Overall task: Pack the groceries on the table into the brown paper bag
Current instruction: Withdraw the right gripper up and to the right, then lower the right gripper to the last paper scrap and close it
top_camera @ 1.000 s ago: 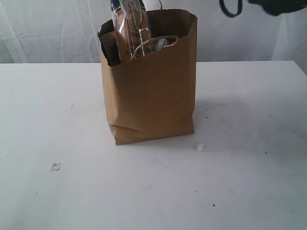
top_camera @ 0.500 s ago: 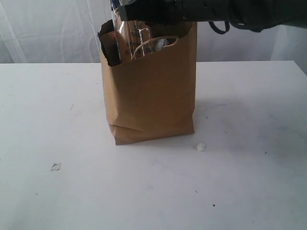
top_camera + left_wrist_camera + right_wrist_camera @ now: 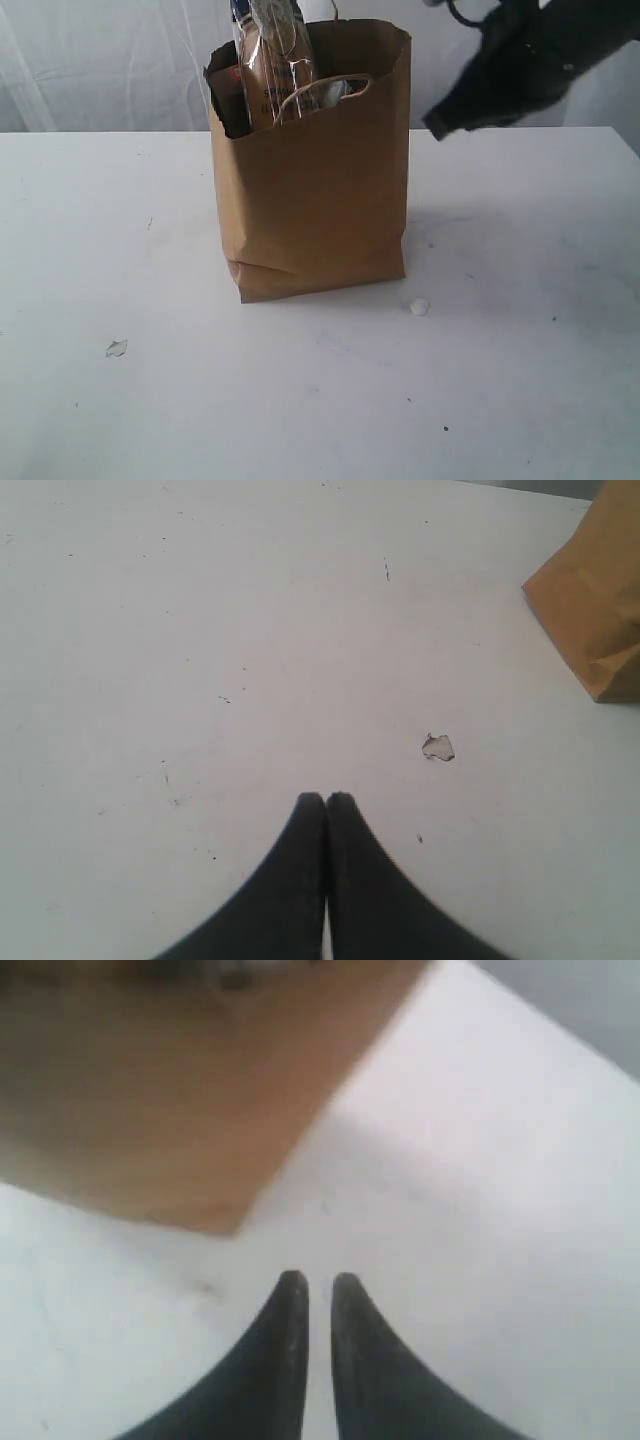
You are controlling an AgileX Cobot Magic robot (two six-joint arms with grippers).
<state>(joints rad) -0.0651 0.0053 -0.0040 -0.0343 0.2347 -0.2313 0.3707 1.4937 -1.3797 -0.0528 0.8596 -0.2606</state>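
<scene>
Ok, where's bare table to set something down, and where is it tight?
Free: the table right of the brown paper bag, past the white scrap; also the front strip between that and the left scrap. Crowded: the bag's mouth, long spaghetti packet sticking out.

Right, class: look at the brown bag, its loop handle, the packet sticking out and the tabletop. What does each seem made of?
Brown paper bag: matt kraft paper, going by its creases and folded base.
Handle: probably twisted paper cord.
Spaghetti packet: clear glossy plastic film; it glints.
Table: smooth white matt top, scuffed; perhaps laminate, unclear.
</scene>
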